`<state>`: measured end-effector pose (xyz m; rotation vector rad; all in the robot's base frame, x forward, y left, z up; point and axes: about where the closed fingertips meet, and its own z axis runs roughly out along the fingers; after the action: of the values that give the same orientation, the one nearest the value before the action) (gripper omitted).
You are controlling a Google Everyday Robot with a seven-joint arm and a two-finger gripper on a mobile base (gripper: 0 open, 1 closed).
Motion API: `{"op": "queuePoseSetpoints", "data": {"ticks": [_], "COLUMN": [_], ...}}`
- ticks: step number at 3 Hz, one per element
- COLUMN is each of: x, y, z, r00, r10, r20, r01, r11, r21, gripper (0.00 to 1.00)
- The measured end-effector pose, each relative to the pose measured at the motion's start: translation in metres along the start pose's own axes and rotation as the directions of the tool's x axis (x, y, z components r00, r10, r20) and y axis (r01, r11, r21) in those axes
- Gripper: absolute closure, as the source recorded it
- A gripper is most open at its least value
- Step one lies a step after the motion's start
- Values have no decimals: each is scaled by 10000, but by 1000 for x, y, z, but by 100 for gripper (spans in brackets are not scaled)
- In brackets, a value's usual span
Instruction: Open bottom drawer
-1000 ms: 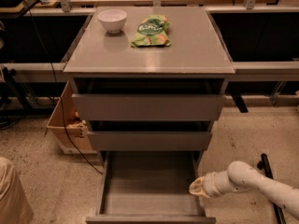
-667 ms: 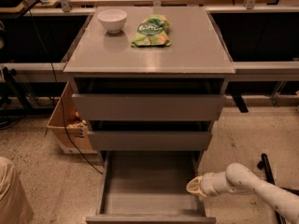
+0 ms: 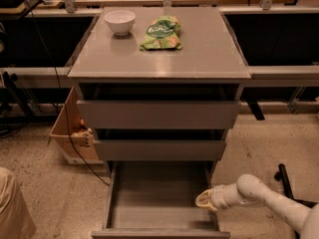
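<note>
A grey cabinet with three drawers, seen from above and in front. The bottom drawer (image 3: 154, 195) stands pulled well out toward the near edge of the view. Its flat grey box interior is exposed and appears to hold nothing, and its plain front (image 3: 159, 233) lies at the very bottom of the frame.

The robot's pale arm (image 3: 271, 203) reaches in from the near right. Its end effector (image 3: 205, 200) is near the right wall of the bottom drawer, over the inner edge. It moves freely there, while the drawer stays still. The end effector is pressed together.

Above, the middle drawer (image 3: 159, 150) and the top drawer (image 3: 159, 114) each sit slightly proud of the frame, with dark gaps over them; their contents are hidden.

On the cabinet's worktop (image 3: 209, 54) a white bowl (image 3: 119, 21) stands far left, its inside not visible. A green snack bag (image 3: 161, 33) lies just right of it, apart from the bowl.

On the floor to the left, an open cardboard box (image 3: 67, 133) leans by the cabinet, holding unclear items.

The task looks nearly or fully done.
</note>
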<state>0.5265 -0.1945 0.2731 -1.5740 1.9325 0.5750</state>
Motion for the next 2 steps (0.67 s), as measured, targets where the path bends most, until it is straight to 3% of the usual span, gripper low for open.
{"op": "queuePoseSetpoints", "data": {"ticks": [2], "x": [36], "y": [2], "z": [79], "r00": [9957], "r10": [905], "r20": [194], "r01": [-873], "r11": [9878], "r21": [-1292], "gripper": [100]}}
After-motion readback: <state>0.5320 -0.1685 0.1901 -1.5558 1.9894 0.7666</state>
